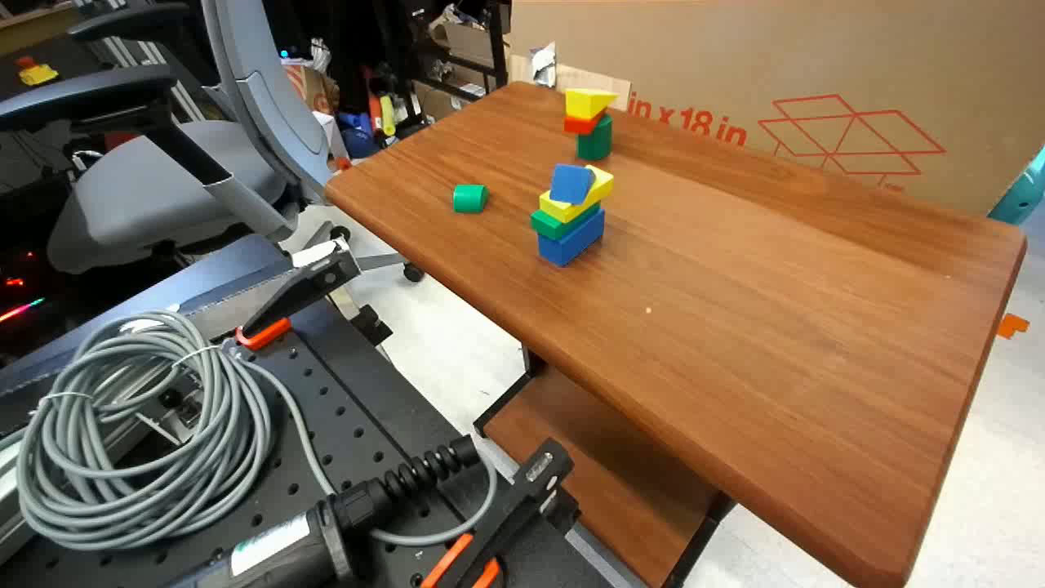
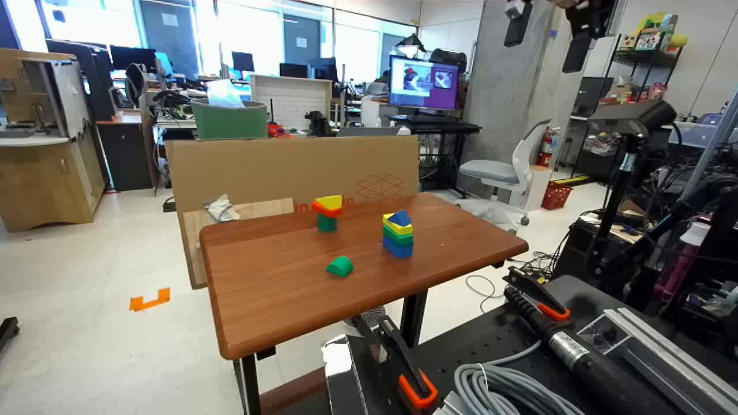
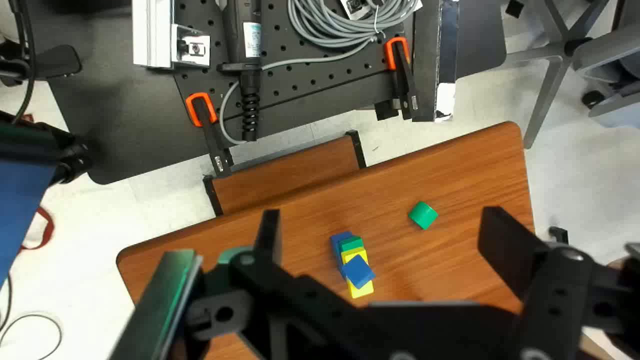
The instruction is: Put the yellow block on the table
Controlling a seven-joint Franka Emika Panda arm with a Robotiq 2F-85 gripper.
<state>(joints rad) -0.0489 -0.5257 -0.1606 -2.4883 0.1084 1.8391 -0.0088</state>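
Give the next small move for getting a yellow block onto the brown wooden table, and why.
Probably move the open, raised hand above the yellow triangular block atop the flat red block: nothing covers it, whereas the long yellow block lies partly beneath a blue wedge.

In an exterior view the camera peers down from above across the bench (image 1: 335,400), near at lower left, while the tabletop (image 1: 775,343) runs off to the right with the cardboard (image 1: 694,49) behind it. In an exterior view the gaze is flatter and from farther back, crossing the tabletop toward the cardboard and on to the windows (image 2: 248,31), the bench at lower right. Both take in tabletop, bench and cardboard. The wrist view looks near enough straight down, high over bench and tabletop, with the tool (image 3: 381,225) close up across its lower half.
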